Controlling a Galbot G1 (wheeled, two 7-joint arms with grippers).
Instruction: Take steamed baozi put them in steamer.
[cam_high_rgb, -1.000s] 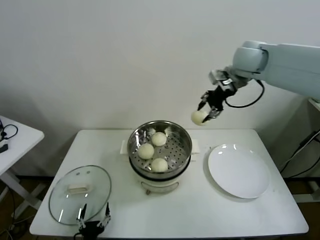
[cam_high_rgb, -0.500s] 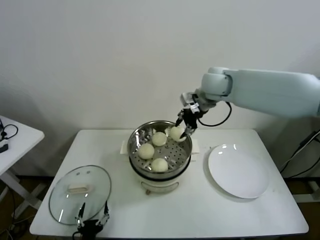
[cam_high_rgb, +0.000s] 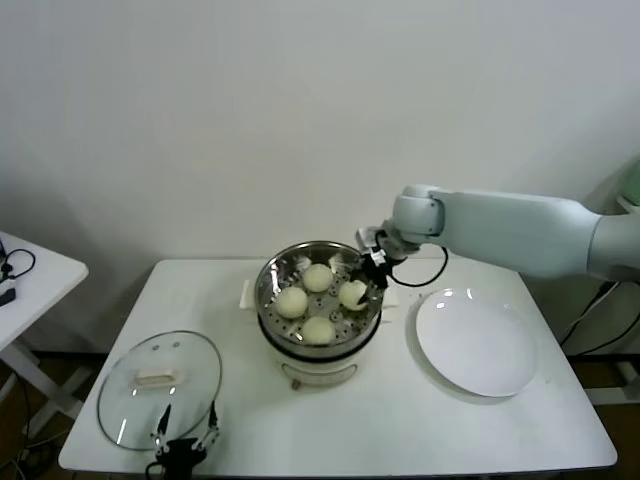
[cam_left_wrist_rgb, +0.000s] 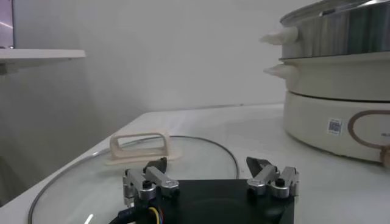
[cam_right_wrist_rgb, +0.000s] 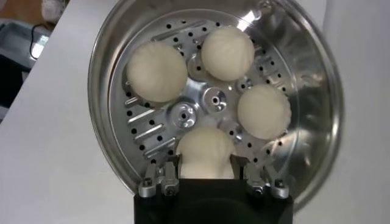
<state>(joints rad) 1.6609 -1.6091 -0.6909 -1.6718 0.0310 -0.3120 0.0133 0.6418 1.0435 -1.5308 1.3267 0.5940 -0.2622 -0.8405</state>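
White table's steamer (cam_high_rgb: 320, 300) holds four baozi (cam_right_wrist_rgb: 157, 71); right end effector (cam_right_wrist_rgb: 206, 178) clamps one.

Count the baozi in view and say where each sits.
4, all in the steamer: back, left, front, and right baozi, this one between the right tool's fingers. None seem hidden; the plate holds none.

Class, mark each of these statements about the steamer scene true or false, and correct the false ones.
1. Four baozi sit inside the steamer. True.
2. The plate holds one baozi. False: it holds none.
3. The right end effector is at the steamer, around a baozi. True.
4. The glass lid covers the steamer. False: it lies on the table.
5. The left end effector grips the lid handle. False: it is open near the lid.
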